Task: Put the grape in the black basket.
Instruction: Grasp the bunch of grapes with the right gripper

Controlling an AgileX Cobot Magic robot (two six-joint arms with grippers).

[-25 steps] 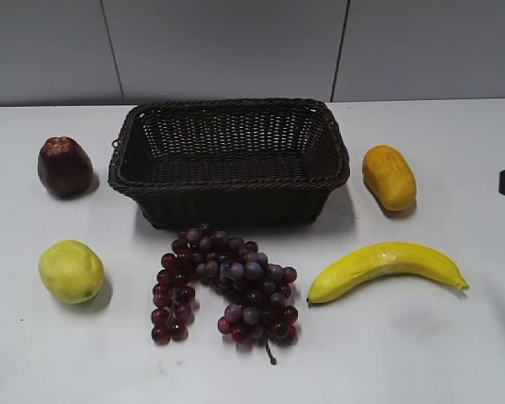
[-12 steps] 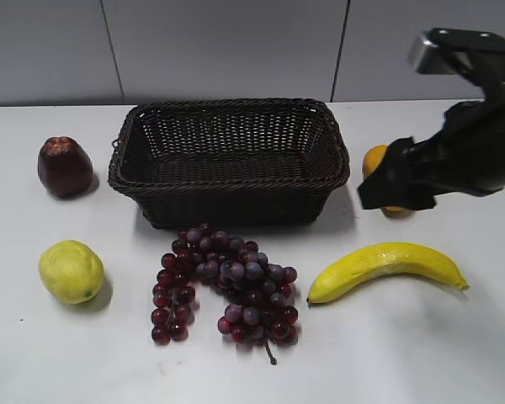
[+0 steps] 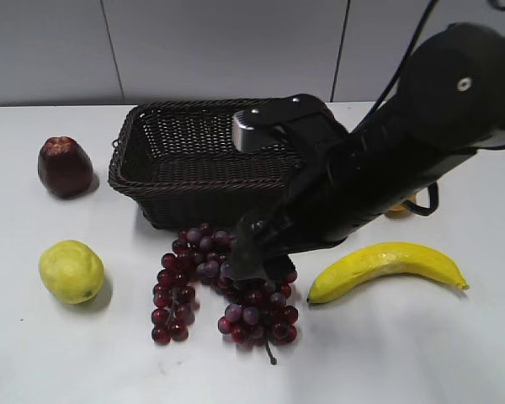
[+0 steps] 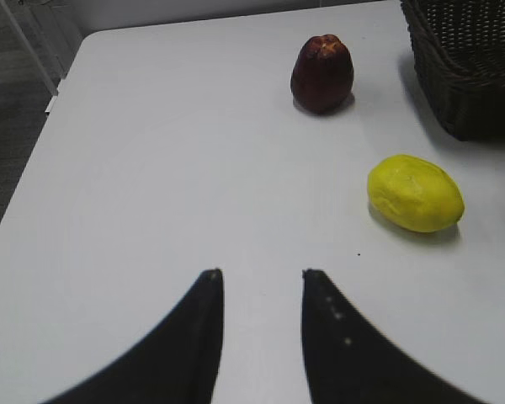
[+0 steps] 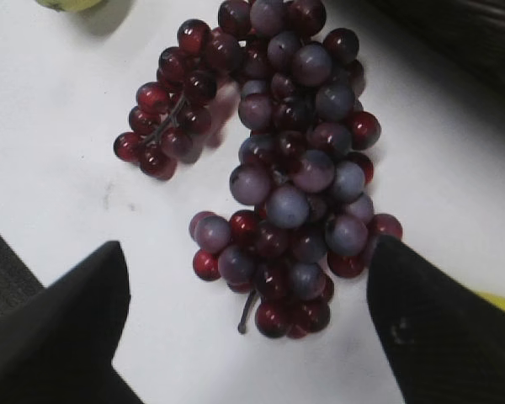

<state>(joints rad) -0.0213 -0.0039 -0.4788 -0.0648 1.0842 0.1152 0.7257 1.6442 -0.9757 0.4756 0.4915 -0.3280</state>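
Observation:
The grape (image 3: 210, 290) is a bunch of dark red and purple grapes lying on the white table in front of the black basket (image 3: 194, 151). It fills the right wrist view (image 5: 286, 168). My right gripper (image 3: 257, 265) is open and hangs just above the bunch's right half, its fingers (image 5: 248, 252) spread to either side of the near end with the thin stem. It does not touch the grapes. My left gripper (image 4: 261, 273) is open and empty over bare table at the left. The basket's corner shows in the left wrist view (image 4: 467, 67).
A dark red apple-like fruit (image 3: 65, 166) sits left of the basket and a yellow lemon (image 3: 71, 271) in front of it; both show in the left wrist view (image 4: 322, 73) (image 4: 415, 193). A banana (image 3: 387, 265) lies right of the grapes.
My right arm has swung in from the right edge, across the basket's right end, and come down over the grapes. The fruits and basket have not moved.

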